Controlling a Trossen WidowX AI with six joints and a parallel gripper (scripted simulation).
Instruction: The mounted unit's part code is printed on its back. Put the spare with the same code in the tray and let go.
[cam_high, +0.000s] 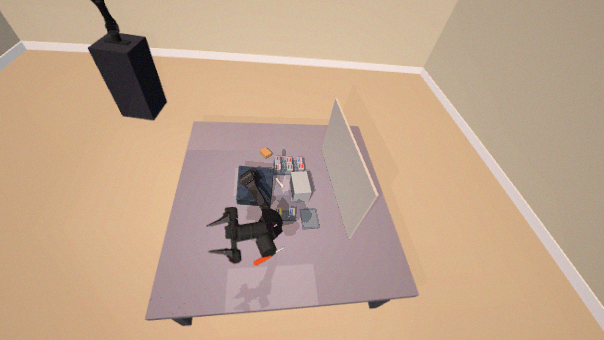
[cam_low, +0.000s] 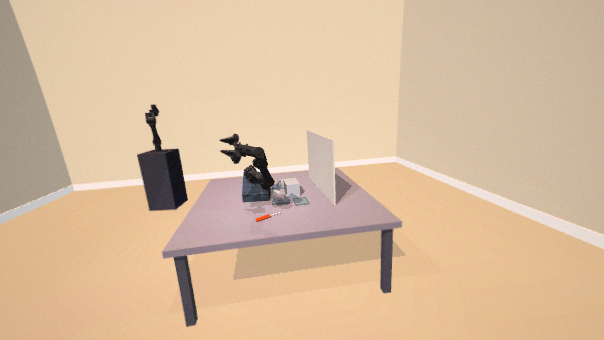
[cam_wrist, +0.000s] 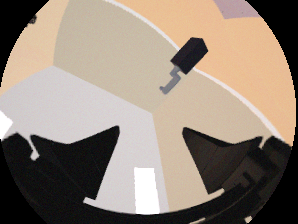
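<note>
We see the gripper (cam_high: 216, 238) raised above the matte lilac surface (cam_high: 200, 280), its two black, cone-tipped jaws spread wide and grasping nothing. The small boxy spares (cam_high: 289, 162) sit in a cluster behind the pale grey block (cam_high: 301, 184); the flat grey tray (cam_high: 310, 218) lies near a tall white panel (cam_high: 347, 177).

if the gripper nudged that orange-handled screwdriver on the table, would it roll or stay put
The screwdriver would probably roll if pushed from the side: it lies flat, long and thin, with a handle that looks round. Pushed along its length it would more likely slide. It seems stiff and light for its size, and the table around it gives nothing to stop it. The open gripper holds nothing.
</note>
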